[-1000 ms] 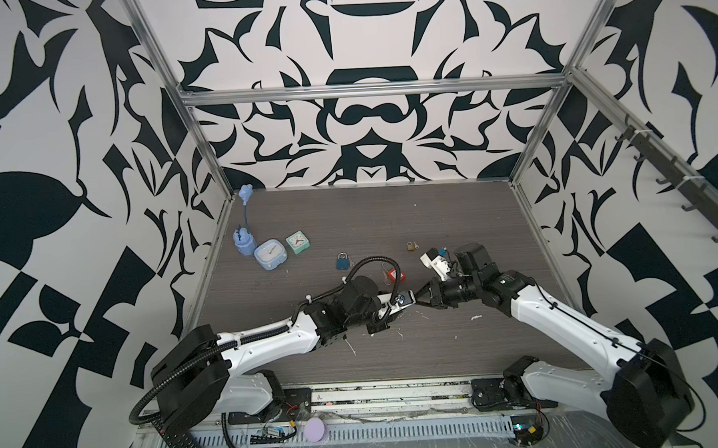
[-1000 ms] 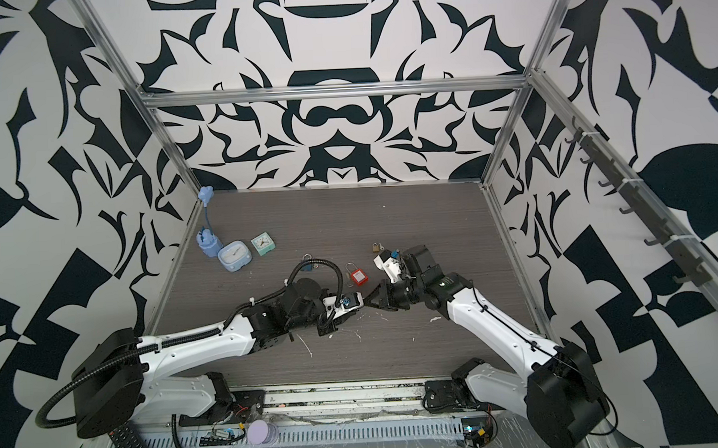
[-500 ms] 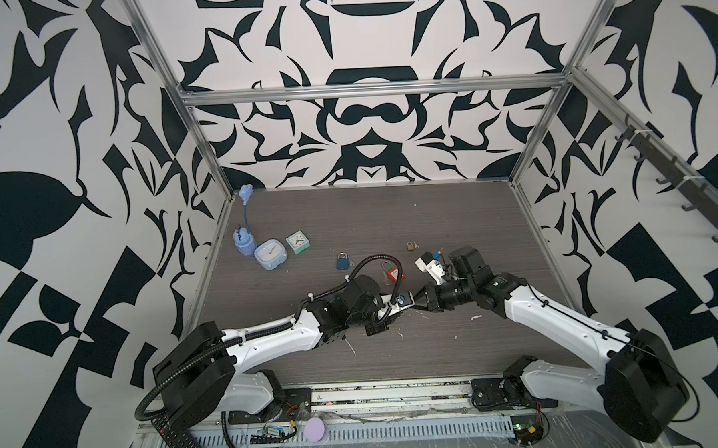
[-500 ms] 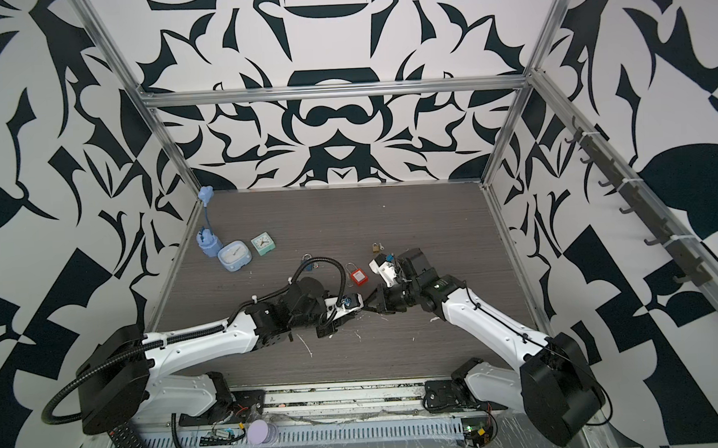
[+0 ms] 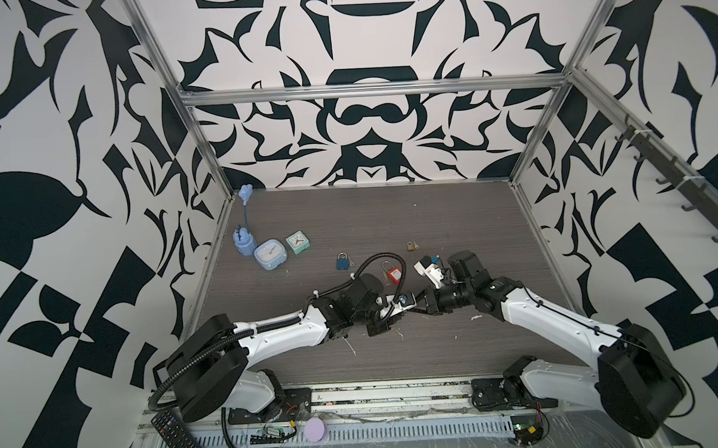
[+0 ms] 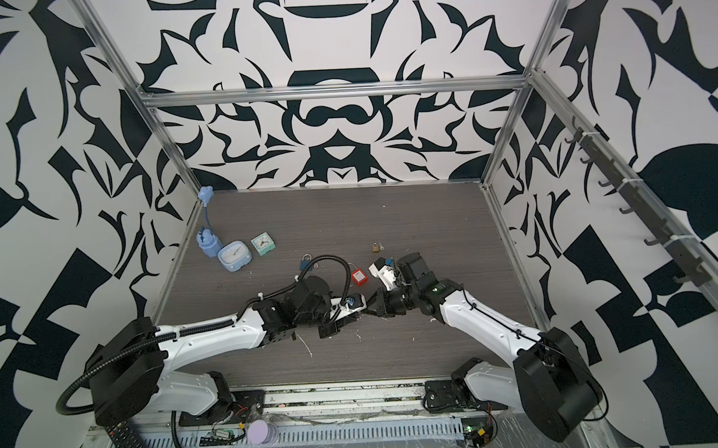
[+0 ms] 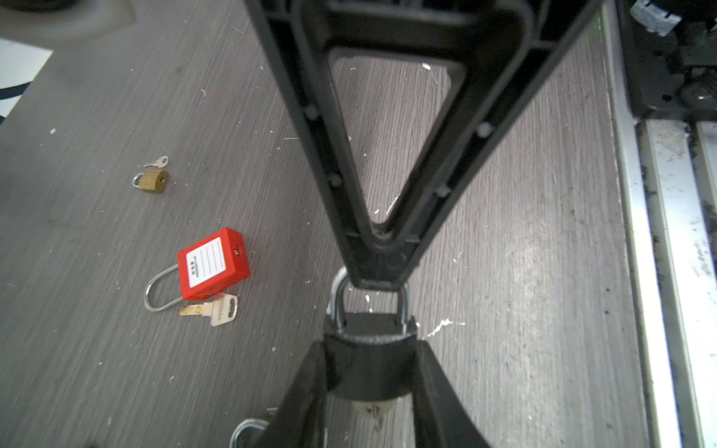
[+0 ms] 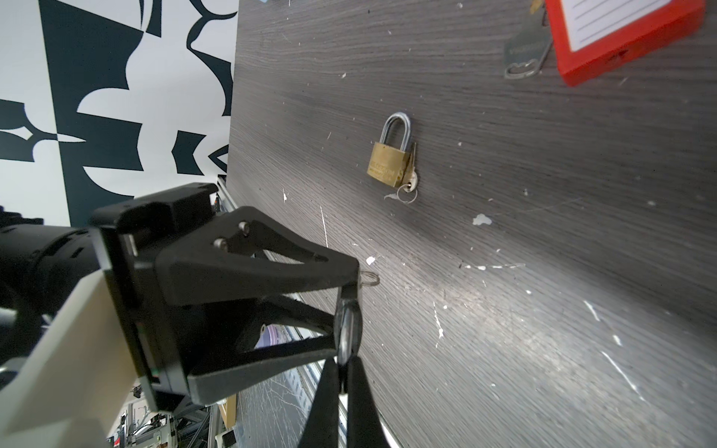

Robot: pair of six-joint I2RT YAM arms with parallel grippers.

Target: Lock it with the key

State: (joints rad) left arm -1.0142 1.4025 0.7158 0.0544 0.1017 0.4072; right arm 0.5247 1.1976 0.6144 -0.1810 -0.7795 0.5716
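Note:
My left gripper is shut on the body of a black padlock, held well above the table. A small key sticks out of the keyhole in its underside, and a key ring pokes out beside the lock. My right gripper meets it tip to tip and is shut on the top of the silver shackle. In both top views the two grippers touch at mid-table, left gripper and right gripper, and they hide the lock there.
A red padlock with its key lies close behind the grippers. A brass padlock and a blue padlock lie further back. Two small clocks and a blue gadget sit at the back left.
The right gripper has come down slightly, together with the left gripper. Both grips stay the same.

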